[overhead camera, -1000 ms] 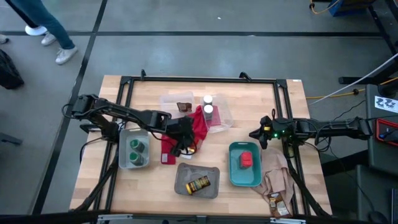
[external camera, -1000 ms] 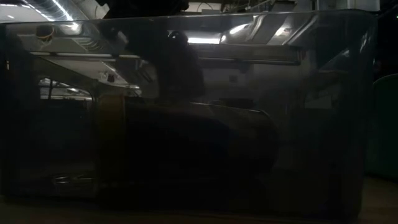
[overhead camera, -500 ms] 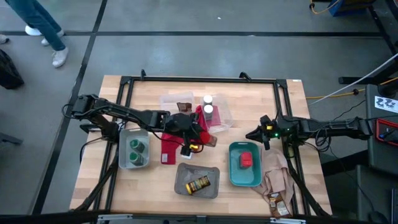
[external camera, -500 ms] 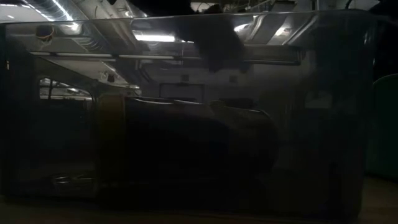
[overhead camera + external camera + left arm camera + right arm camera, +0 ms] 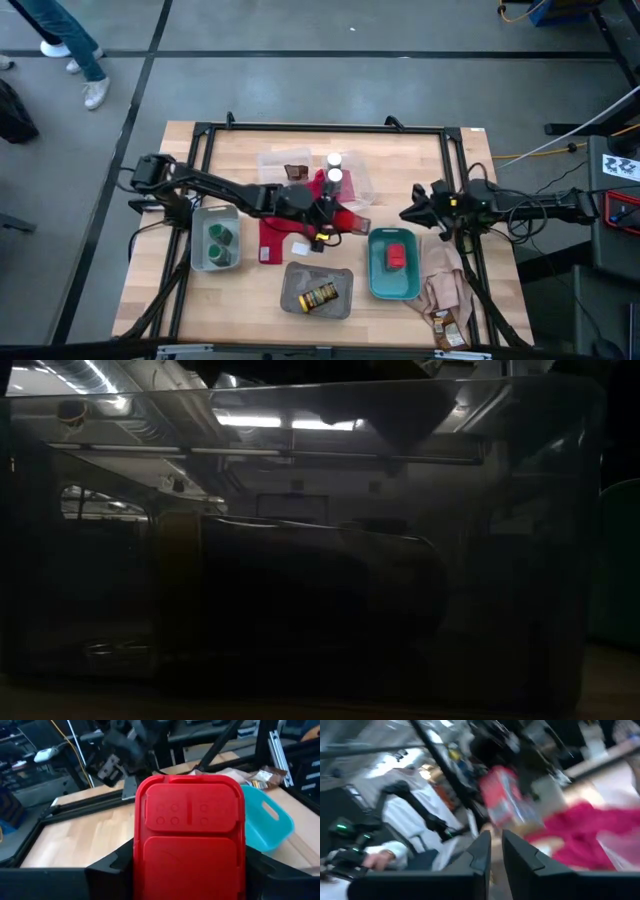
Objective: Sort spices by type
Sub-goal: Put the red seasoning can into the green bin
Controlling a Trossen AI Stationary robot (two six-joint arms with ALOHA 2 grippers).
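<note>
High view: the left gripper (image 5: 335,222) reaches across the bench (image 5: 180,300) and sits just beside the teal tray (image 5: 378,285), on its left-arm side, over the edge of the red cloth (image 5: 275,232). A red tin (image 5: 344,222) shows at its tip. The teal tray already holds another red tin (image 5: 396,257), so the tray is the likely drop spot, and it lies straight ahead of the held tin, on the side away from the left arm's base. The left arm is the one that carries. The right gripper (image 5: 412,214) is moving up near the teal tray's far corner.

Low view: blocked by a dark clear tray wall; nothing of the grasp can be read.

Left wrist view: the left fingers (image 5: 112,865) are clenched on the red tin (image 5: 189,842), one on each narrow side. The tin's long axis runs forward, away from the wrist, flat lid face toward the camera. The teal tray (image 5: 280,822) lies ahead and off to one side of the tin, so my guess is that a short sideways shift is needed before letting go.

Right wrist view: the right fingers (image 5: 481,855) stand almost together, nothing between them; the view is smeared, with the red cloth (image 5: 590,827) ahead.
</note>
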